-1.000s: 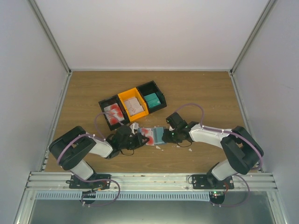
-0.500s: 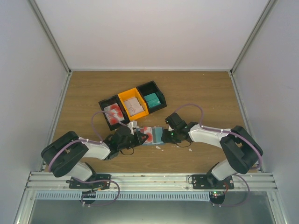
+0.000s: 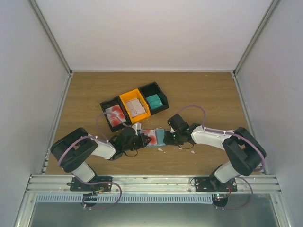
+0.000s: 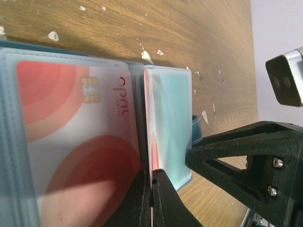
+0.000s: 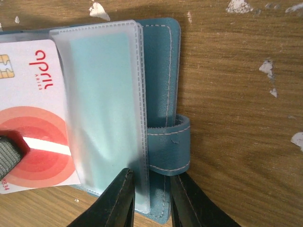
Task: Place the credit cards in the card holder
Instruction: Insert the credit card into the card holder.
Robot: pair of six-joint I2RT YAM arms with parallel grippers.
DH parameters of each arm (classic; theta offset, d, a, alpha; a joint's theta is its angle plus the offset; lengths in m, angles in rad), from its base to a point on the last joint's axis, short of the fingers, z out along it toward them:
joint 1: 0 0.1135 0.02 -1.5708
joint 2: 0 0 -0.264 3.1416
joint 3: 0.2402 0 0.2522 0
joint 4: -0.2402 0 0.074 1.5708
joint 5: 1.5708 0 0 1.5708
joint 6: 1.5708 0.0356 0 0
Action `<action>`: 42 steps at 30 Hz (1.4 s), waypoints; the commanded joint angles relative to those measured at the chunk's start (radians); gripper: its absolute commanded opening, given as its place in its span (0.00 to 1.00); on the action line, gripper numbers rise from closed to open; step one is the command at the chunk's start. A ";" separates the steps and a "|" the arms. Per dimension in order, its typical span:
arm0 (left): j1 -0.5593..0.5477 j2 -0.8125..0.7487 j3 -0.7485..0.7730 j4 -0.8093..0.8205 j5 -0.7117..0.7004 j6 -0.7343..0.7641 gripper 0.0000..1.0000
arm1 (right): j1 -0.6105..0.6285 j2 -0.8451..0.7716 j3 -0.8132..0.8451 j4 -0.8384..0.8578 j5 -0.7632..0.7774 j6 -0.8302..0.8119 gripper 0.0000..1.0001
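feeding a credit card [image 4: 150,118] into the card holder [image 5: 161,71] is the step in hand, by my reading. the holder lies open on the bench [image 5: 236,118], low in the middle of the top view between the two arms. the left gripper [image 4: 151,198] has its jaws pressed together on the card's lower end, the card seen edge-on at the mouth of a clear sleeve [image 5: 104,118]. the right gripper [image 5: 151,182] has its jaws part open, resting on the holder at its right edge, just beside the strap loop [image 5: 170,146].

the likely trouble: the card's corner could catch the sleeve's lip and buckle the soft plastic rather than slide in. a push along the bench could also drag the holder out from under the right jaws. the thin card may pivot in the left jaws too.

a second card [image 4: 71,142], already pocketed at the left of the left wrist view, shows a gold chip and stylised red lettering running sideways; i cannot read it with confidence. the holder shows no brand.
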 commanded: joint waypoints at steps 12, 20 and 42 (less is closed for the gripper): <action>-0.007 0.060 0.008 -0.049 -0.007 -0.050 0.00 | 0.026 0.059 -0.046 -0.070 0.000 0.023 0.23; -0.032 0.059 -0.018 -0.096 0.017 -0.188 0.00 | 0.027 0.053 -0.054 -0.068 0.006 0.036 0.24; -0.032 0.089 -0.006 -0.133 0.048 -0.238 0.00 | 0.027 0.057 -0.051 -0.063 0.006 0.031 0.24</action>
